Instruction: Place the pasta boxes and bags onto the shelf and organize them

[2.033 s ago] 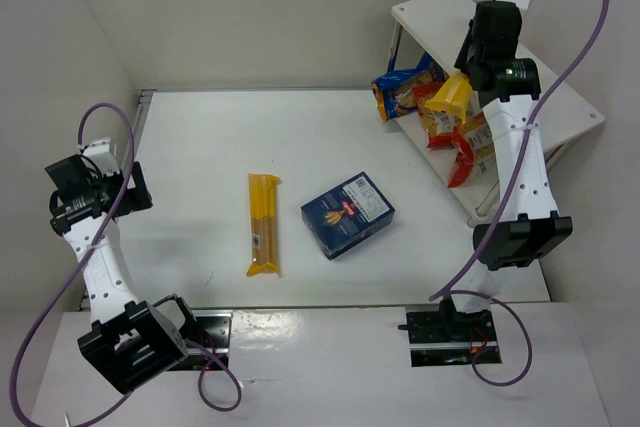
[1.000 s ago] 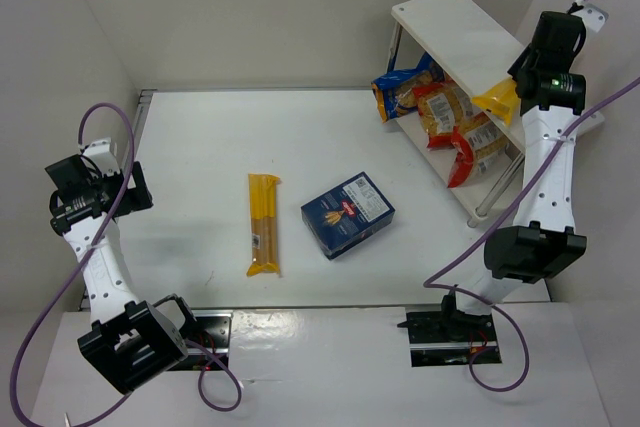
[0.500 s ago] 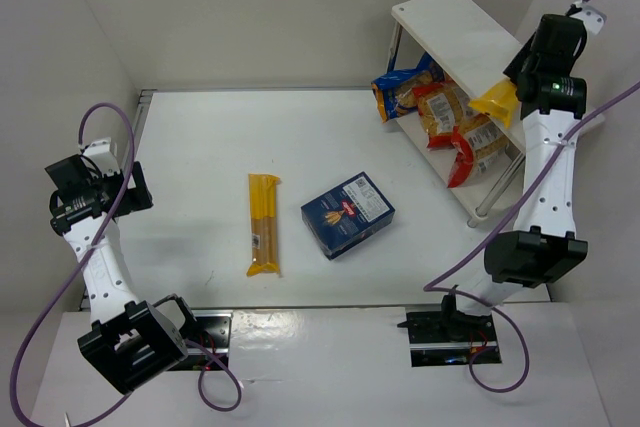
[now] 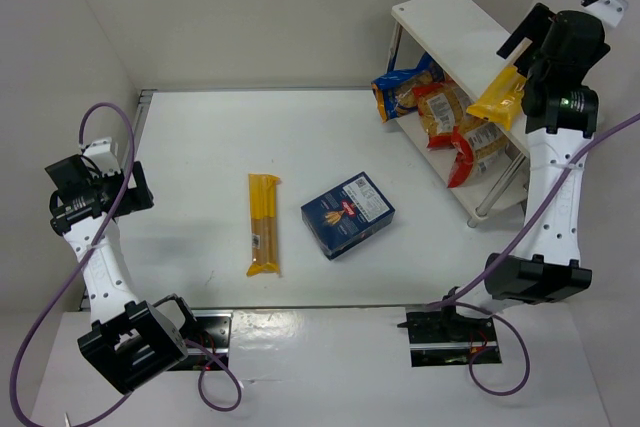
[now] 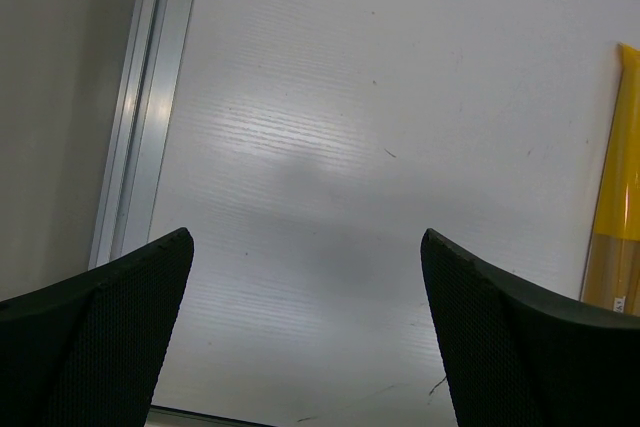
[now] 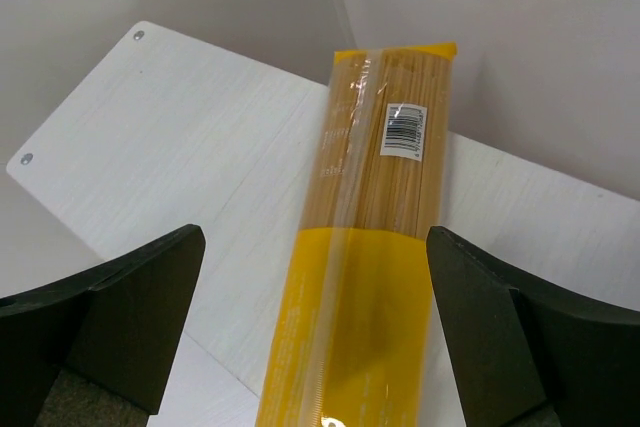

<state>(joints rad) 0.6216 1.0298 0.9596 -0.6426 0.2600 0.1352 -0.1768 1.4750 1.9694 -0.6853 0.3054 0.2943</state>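
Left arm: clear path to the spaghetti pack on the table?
Probably yes. The left gripper is open, and nothing lies between it and the spaghetti pack; the blue box sits on the pack's far side.

a white bench [image 4: 200, 147] stands enclosed by pale walls [image 4: 250, 17], with what looks like a silvery metal strip [image 5: 150, 107] along its left edge and faint specks on its surface.
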